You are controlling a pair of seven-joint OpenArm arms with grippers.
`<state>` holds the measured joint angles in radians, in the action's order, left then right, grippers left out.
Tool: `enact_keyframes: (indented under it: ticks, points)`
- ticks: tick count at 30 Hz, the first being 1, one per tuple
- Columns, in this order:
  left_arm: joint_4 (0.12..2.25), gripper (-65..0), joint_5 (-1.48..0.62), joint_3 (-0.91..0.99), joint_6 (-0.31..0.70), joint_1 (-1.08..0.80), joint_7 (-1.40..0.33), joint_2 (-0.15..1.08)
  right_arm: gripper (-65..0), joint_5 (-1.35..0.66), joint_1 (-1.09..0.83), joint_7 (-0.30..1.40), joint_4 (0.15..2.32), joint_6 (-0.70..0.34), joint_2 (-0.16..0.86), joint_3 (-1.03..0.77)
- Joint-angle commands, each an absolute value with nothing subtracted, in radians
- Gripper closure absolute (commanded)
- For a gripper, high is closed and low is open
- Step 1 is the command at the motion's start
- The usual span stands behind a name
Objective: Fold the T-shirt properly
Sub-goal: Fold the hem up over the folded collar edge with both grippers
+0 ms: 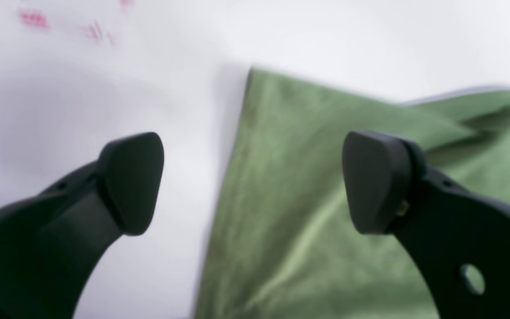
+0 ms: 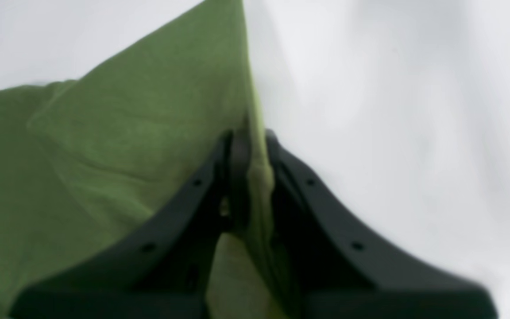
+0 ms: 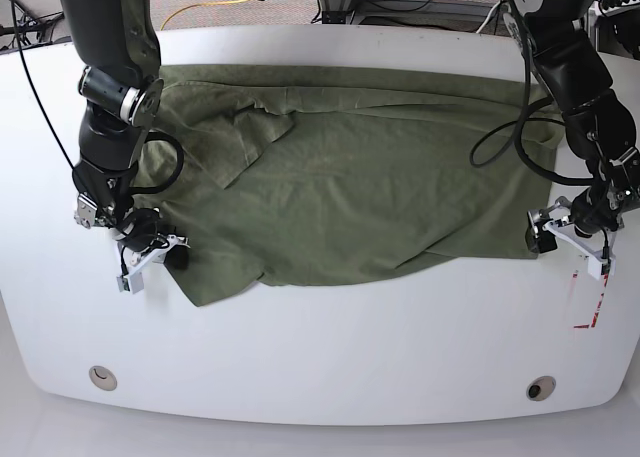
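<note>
The olive-green T-shirt (image 3: 370, 177) lies spread and wrinkled on the white table (image 3: 320, 347), with a sleeve folded over at the upper left. My right gripper (image 3: 168, 254) is at the shirt's lower-left corner. In the right wrist view it (image 2: 248, 153) is shut on a ridge of the shirt's edge (image 2: 126, 133). My left gripper (image 3: 548, 233) is at the shirt's lower-right corner. In the left wrist view it (image 1: 253, 181) is open, with the shirt's edge (image 1: 308, 199) lying below and between its fingers (image 1: 133, 181).
Red marks (image 3: 590, 297) are on the table just right of my left gripper; they also show in the left wrist view (image 1: 33, 18). Two round holes (image 3: 100, 377) (image 3: 540, 388) sit near the table's front edge. Cables (image 3: 500, 137) hang from the arm over the shirt's right side.
</note>
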<state>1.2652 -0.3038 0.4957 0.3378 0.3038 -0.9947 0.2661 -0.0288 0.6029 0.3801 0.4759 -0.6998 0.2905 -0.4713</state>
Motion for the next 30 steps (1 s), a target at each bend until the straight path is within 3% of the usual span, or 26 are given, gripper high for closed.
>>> enact_keyframes:
  ticks: [1,8,18,21,26,27,30]
  points:
    - [1.179,-60.1,-0.315,0.472,0.343,0.351,-0.908,0.302,-3.8,-0.012,0.624,0.401,0.483,-0.698,0.297,-0.470]
    - [1.001,-60.0,-0.315,0.421,0.343,0.369,-0.751,0.329,-3.8,-0.012,0.622,0.401,0.483,-0.698,0.300,-0.470]
    - [0.926,-59.4,-0.321,0.340,0.346,0.403,-0.730,0.297,-3.6,-0.013,0.622,0.403,0.483,-0.698,0.302,-0.470]
    - [0.921,-48.9,-0.315,0.340,0.346,0.418,-0.728,0.280,-3.5,-0.013,0.622,0.403,0.483,-0.698,0.302,-0.470]
    - [0.920,-7.8,-0.315,0.340,0.343,0.421,-0.674,0.278,-3.5,-0.012,0.622,0.403,0.483,-0.698,0.302,-0.470]
    - [0.920,-4.2,-0.314,0.340,0.343,0.421,-0.650,0.278,-3.2,-0.012,0.622,0.403,0.483,-0.698,0.302,-0.470]
    - [0.920,-3.1,-0.314,0.321,0.343,0.420,-0.624,0.282,0.0,-0.012,0.622,0.403,0.483,-0.698,0.302,-0.470]
